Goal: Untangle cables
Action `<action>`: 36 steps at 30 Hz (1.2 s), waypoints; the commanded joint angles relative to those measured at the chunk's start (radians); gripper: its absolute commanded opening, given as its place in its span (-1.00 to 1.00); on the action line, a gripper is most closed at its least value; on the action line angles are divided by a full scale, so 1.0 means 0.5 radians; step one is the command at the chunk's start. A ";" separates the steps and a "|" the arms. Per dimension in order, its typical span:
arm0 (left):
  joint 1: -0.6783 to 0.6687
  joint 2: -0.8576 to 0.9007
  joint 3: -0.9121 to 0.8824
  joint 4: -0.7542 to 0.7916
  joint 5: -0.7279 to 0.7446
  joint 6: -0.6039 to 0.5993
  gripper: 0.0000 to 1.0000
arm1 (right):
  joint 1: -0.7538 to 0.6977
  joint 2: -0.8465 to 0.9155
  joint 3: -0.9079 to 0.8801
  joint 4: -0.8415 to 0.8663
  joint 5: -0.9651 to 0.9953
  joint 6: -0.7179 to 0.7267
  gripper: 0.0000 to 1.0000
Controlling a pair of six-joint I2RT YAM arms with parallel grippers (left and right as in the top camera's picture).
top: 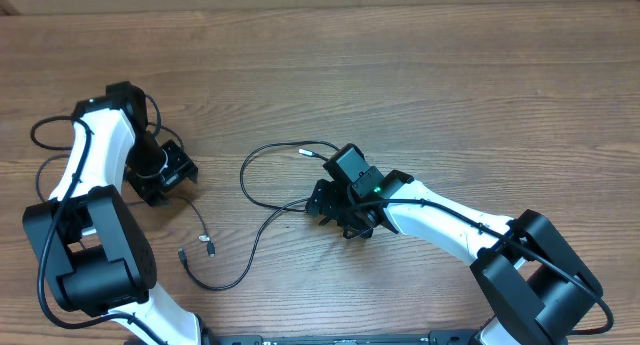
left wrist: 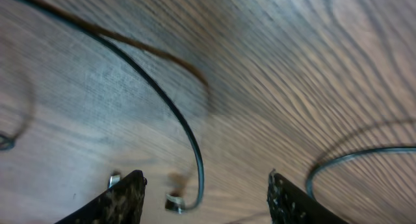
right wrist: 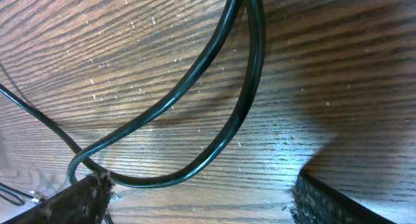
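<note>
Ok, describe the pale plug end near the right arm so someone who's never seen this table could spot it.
Find the right gripper near the middle of the wooden table. Just beyond it, toward the far edge, a thin black cable arcs over and ends in a small pale plug. The other two plug ends lie nearer the left arm, close together; this one sits alone.

Robotics lab bench, likely: wood-grain tabletop (top: 420,75); left arm (top: 90,160) and right arm (top: 445,217) mounted at one edge.
</note>
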 commanded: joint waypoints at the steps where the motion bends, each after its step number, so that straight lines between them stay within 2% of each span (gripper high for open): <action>1: -0.013 0.011 -0.117 0.071 -0.039 -0.069 0.25 | 0.004 0.014 -0.009 -0.011 0.027 -0.007 0.77; 4: -0.013 0.011 -0.213 0.168 -0.092 -0.140 0.25 | 0.004 0.014 -0.009 -0.011 0.027 -0.006 0.78; 5: -0.013 0.011 -0.248 0.214 -0.111 -0.154 0.15 | 0.004 0.014 -0.009 -0.011 0.028 -0.006 0.78; 7: -0.013 0.011 -0.296 0.276 -0.121 -0.163 -0.20 | 0.004 0.014 -0.009 -0.011 0.028 -0.007 0.78; 8: -0.013 0.011 -0.317 0.309 -0.122 -0.163 -0.42 | 0.004 0.014 -0.009 -0.011 0.028 -0.007 0.78; 9: -0.013 0.011 -0.324 0.317 -0.132 -0.163 -0.73 | 0.004 0.014 -0.009 -0.011 0.028 -0.007 0.78; 10: -0.013 0.011 -0.324 0.320 -0.146 -0.163 -0.87 | 0.004 0.014 -0.009 -0.011 0.028 -0.007 0.78; 15: 0.027 0.006 -0.225 0.288 -0.193 -0.146 -0.91 | 0.004 0.014 -0.009 -0.011 0.028 -0.007 0.79; 27: 0.197 0.002 0.271 0.198 -0.311 -0.150 -0.91 | 0.004 0.014 -0.009 -0.007 0.029 -0.007 0.80; 31: 0.213 0.002 0.288 0.203 -0.313 -0.149 -0.73 | 0.004 0.014 -0.009 -0.007 0.029 -0.007 0.80; 34: 0.213 0.002 0.288 0.192 -0.311 -0.148 0.08 | 0.004 0.014 -0.009 -0.005 0.029 -0.007 0.80; 36: 0.208 0.002 0.288 0.180 -0.309 -0.148 0.40 | 0.004 0.014 -0.009 -0.005 0.029 -0.007 0.80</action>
